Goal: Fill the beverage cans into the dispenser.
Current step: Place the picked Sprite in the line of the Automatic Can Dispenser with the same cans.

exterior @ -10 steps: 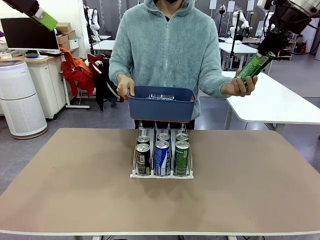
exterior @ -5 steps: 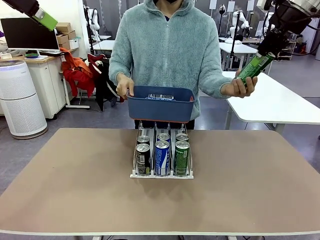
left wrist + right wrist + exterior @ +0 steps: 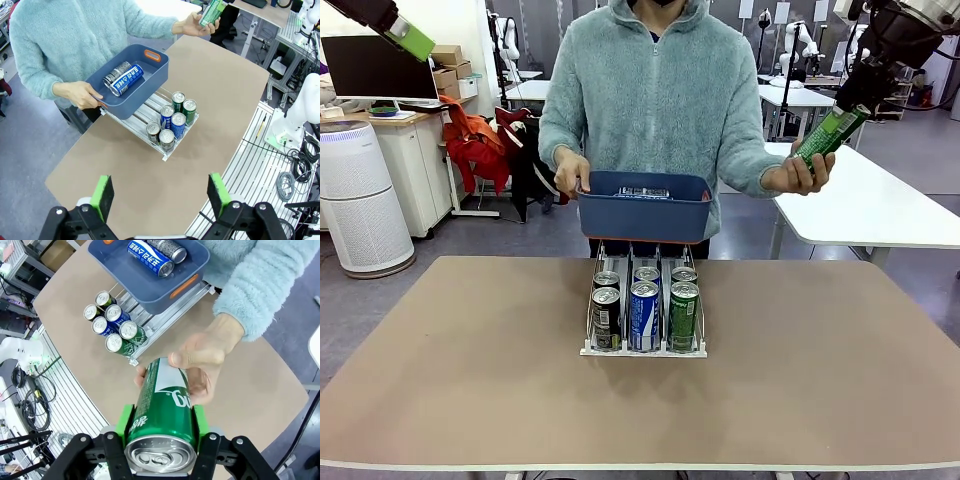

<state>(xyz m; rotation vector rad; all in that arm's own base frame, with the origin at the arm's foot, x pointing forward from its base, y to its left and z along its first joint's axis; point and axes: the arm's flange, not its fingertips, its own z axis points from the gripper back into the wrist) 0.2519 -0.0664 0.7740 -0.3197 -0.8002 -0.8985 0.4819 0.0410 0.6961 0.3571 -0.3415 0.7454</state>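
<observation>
In the dispenser (image 3: 643, 351), six cans (image 3: 643, 316)

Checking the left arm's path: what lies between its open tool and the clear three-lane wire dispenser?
Bare brown tabletop, in the left wrist view; the left tool hangs open above it, clear wire dispenser beyond.

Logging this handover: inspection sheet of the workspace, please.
Surface: brown tabletop, carrying the clear three-lane wire dispenser.
Job's things: dispenser holds six upright aluminium cans, in dark, blue and green pairs; a green aluminium can is in the air, gripped by the person's hand and the right gripper together.
Clutter: dark-blue plastic bin, held by the person's other hand over the dispenser's far end, with a blue can and a dark can lying inside.
Grippers: left gripper open, holding nothing; right shut on the green can.
Cables: bundles on the slatted metal bench beside the table.
Surroundings: white air purifier, white tables.
</observation>
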